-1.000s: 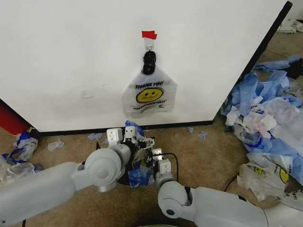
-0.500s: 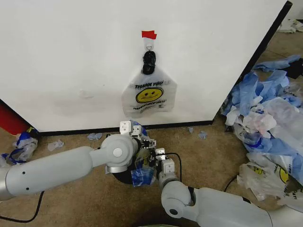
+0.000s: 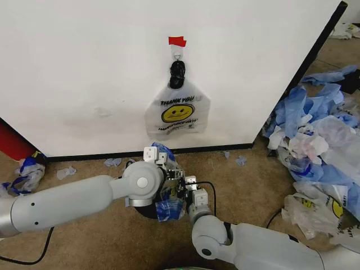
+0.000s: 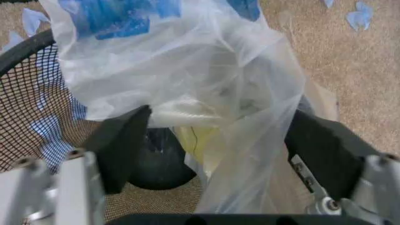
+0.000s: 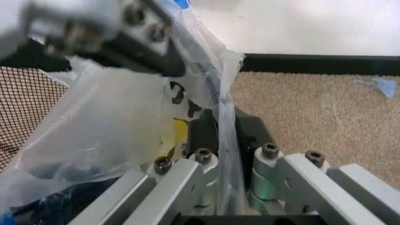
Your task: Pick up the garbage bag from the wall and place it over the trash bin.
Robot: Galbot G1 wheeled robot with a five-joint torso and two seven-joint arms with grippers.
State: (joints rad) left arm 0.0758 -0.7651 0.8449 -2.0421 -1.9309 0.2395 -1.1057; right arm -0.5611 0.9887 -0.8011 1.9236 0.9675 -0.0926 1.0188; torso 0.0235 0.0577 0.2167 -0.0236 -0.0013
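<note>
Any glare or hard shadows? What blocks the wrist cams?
Head view: even light, no glare on the wall. Left wrist view: the garbage bag hangs inside the open left gripper, veiling part of the trash bin. Right wrist view: the right gripper pinches the bag; no glare on it.

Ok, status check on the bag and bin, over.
Right gripper shut on bag edge. Left gripper open, bag film between its fingers. Both over bin. Another bag hangs on wall.

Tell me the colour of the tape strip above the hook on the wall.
Red tape, clearest in the head view.
</note>
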